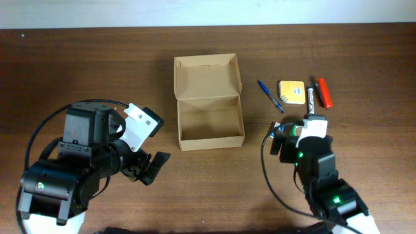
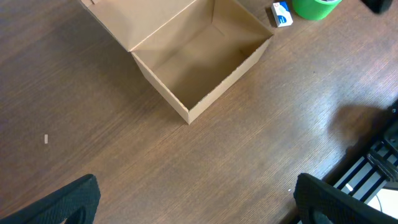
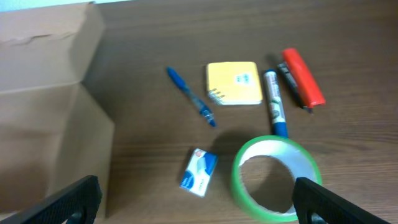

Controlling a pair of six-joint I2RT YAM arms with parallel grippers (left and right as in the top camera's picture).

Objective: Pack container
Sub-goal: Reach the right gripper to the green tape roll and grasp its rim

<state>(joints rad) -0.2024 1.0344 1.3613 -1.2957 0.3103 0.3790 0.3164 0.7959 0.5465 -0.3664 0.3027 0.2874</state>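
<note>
Two claws [image 2: 196, 205] [image 3: 194, 200], one container [image 1: 211, 141], perhaps four pens [image 3: 191, 98].

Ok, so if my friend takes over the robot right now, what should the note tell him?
Left gripper: open, empty, over the brown wooden table beside the tan cardboard box.
Right gripper: open, empty, above the green tape roll and small blue-and-white packet.
Box: flap lid open, nothing inside.
On the table to its right: the tape roll, the packet, a blue pen, a yellow notepad, a blue marker and a red-and-black tool.
Done: nothing packed yet.
Left: probably put each item in the box.
</note>
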